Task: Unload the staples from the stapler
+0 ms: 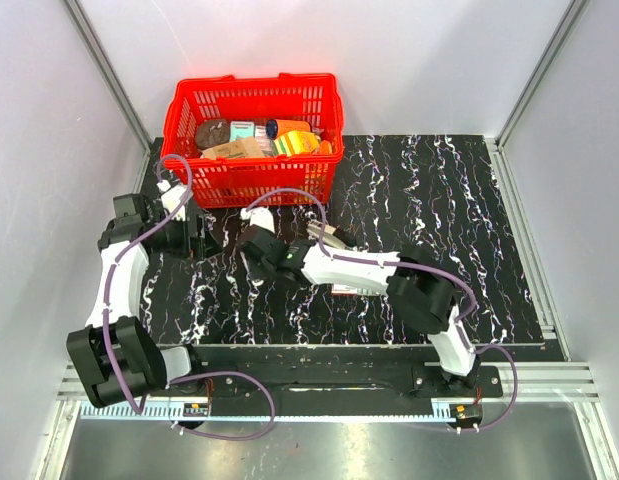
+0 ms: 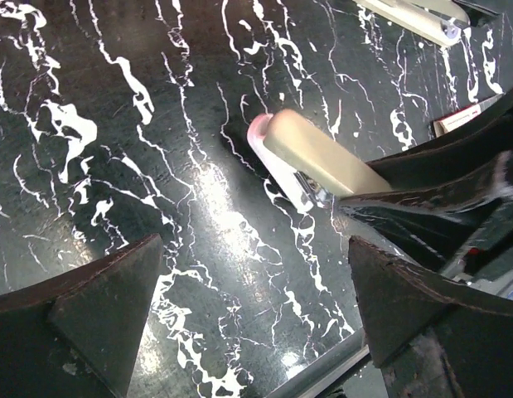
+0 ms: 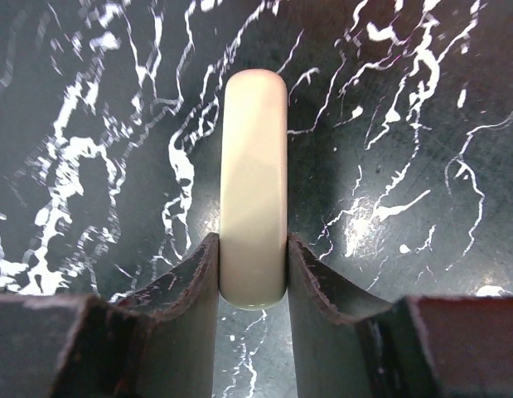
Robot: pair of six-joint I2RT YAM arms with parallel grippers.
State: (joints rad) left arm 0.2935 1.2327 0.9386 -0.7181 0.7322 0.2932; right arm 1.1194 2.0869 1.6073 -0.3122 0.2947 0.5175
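The right claw [image 3: 252, 253] is clenched on the beige-topped stapler [image 3: 253, 157]; the left claw [image 2: 254, 257] hangs released above the worktop [image 2: 115, 174]. The stapler [image 1: 328, 235] is in the right claw's grip.

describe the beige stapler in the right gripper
The beige stapler has a smooth oblong top with a rounded end, seemingly plastic. The right gripper is shut on one end, a finger pressed to each long side; the other end sticks out over the black marbled table. The left wrist view shows a whiter layer and metal underneath.
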